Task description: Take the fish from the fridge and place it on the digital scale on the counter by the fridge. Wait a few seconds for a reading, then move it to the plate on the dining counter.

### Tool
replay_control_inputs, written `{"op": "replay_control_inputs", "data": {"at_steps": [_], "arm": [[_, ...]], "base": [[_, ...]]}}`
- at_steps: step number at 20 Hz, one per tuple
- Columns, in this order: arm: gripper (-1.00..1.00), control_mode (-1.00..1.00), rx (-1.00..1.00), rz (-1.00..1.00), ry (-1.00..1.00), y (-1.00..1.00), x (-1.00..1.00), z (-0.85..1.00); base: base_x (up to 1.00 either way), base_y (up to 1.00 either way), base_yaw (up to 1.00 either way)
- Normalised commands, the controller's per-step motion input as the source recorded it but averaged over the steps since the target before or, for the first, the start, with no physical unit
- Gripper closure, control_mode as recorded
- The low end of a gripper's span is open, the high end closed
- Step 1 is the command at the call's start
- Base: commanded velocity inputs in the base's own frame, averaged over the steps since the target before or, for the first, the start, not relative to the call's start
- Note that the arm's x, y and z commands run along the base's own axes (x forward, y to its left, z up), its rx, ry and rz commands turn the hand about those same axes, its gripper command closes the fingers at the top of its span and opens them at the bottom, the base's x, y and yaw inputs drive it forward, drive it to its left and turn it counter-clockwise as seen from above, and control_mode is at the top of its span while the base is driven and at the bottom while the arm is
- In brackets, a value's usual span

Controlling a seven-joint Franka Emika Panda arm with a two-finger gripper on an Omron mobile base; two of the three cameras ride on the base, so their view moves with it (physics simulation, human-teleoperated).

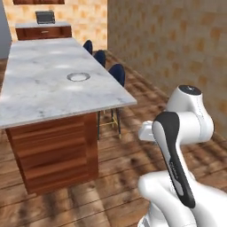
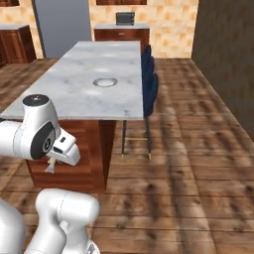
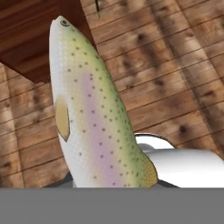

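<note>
The fish [image 3: 92, 118] is speckled, with a green-yellow back, a pink stripe and a white belly. It stands close in the hand view with its head toward the top, over the wood floor. My gripper [image 2: 55, 159] is shut on the fish, low beside the near end of the dining counter [image 2: 74, 94]; the fingertips are hidden behind the fish. A pale tip of the fish [image 2: 50, 167] pokes out below the hand. The plate [image 1: 78, 76] [image 2: 105, 82] lies near the middle of the marble dining counter [image 1: 40, 93]. The grey fridge [image 2: 62, 25] stands at the back. The digital scale is out of view.
Dark-blue stools [image 1: 117, 73] [image 2: 149, 84] line the counter's right side. A wood cabinet with a dark box [image 2: 125, 18] on it stands at the back wall. Open wood floor [image 2: 188, 149] stretches to the right, bounded by a brown wall [image 1: 177, 44].
</note>
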Motion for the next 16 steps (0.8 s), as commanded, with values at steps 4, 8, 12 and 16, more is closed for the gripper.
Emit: {"op": "replay_control_inputs", "data": {"at_steps": [4,8,12,16], "arm": [[1.00,1.00,0.00,0.00,0.00,0.00,0.00,0.00],[1.00,1.00,0.00,0.00,0.00,0.00,0.00,0.00],[1.00,1.00,0.00,0.00,0.00,0.00,0.00,0.00],[1.00,1.00,0.00,0.00,0.00,0.00,0.00,0.00]], "base": [[0.65,-1.00,0.19],[0.77,-1.00,0.24],[0.97,-0.95,0.36],[1.00,-0.75,0.53]]}}
